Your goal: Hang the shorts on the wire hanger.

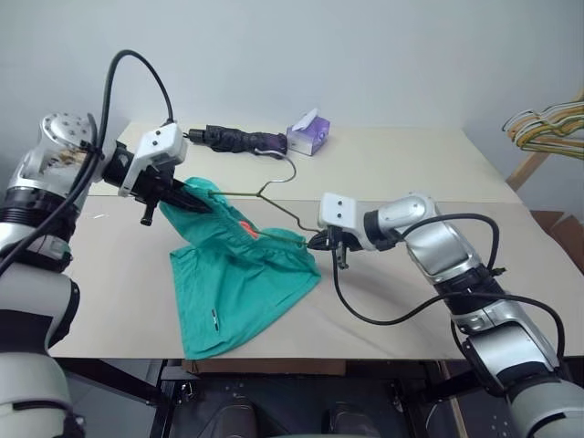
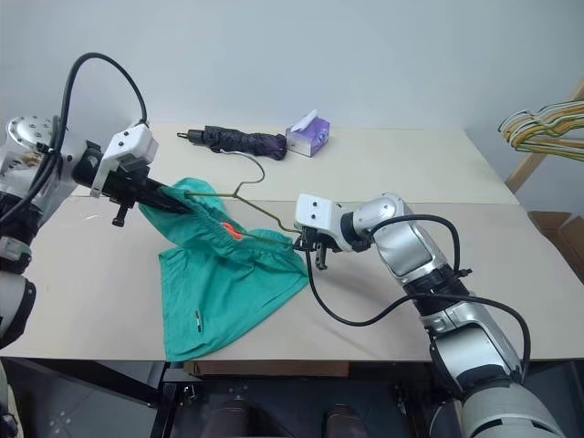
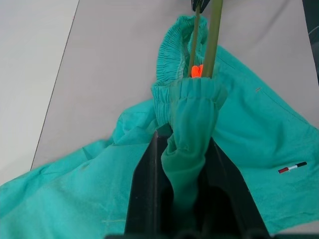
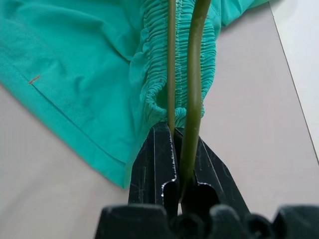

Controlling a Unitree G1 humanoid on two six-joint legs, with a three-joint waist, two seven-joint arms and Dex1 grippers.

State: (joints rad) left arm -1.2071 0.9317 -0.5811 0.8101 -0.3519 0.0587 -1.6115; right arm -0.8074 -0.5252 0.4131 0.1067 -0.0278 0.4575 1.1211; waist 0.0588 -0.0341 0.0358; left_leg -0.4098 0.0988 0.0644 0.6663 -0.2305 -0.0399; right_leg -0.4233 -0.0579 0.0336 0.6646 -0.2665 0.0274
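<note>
While pinched, shorts point(image 3: 189, 114) in left claw point(image 3: 185, 164)

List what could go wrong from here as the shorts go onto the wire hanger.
1. The left gripper pinches only a bunched fold of the shorts at the waistband; the fabric may slip out when pulled.
2. The right gripper clamps the thin wire hanger at one corner, so the wire could twist or slide between its fingers.
3. Most of the shorts lie on the table, near its front edge; a loosened grip could let them slide off the hanger.
</note>
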